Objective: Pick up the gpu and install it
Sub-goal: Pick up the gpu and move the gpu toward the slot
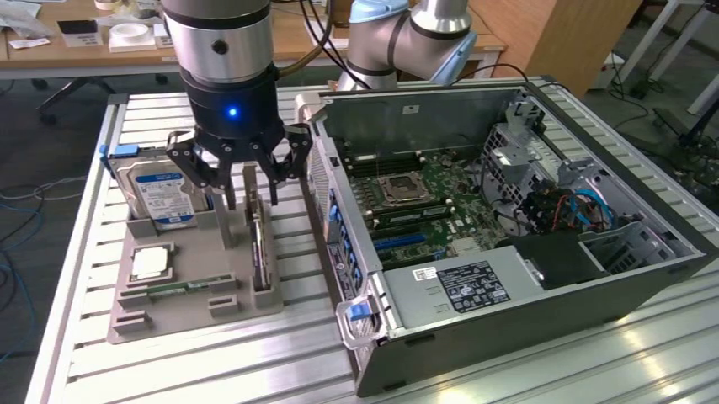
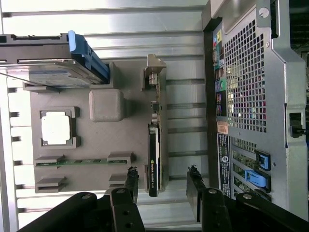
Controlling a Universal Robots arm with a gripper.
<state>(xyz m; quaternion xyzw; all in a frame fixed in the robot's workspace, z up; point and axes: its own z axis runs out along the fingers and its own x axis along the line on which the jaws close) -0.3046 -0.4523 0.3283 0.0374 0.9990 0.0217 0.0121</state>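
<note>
The gpu (image 1: 261, 246) stands on edge in a slot along the grey holder tray (image 1: 191, 316), on the side nearest the computer case. In the wrist view the gpu (image 2: 154, 164) shows as a thin card with a black cooler face and a metal bracket at one end. My gripper (image 1: 252, 200) hangs just above the card, open, one finger on each side of the card. My gripper (image 2: 162, 186) also straddles the card in the wrist view. Nothing is held.
The tray also carries a silver hard drive (image 1: 161, 195) with a blue-white label, a processor (image 1: 151, 263) and a green memory stick (image 1: 178, 289). The open computer case (image 1: 629, 278) lies close beside the tray, its motherboard (image 1: 422, 202) exposed. Everything rests on a slatted metal table (image 1: 225, 370).
</note>
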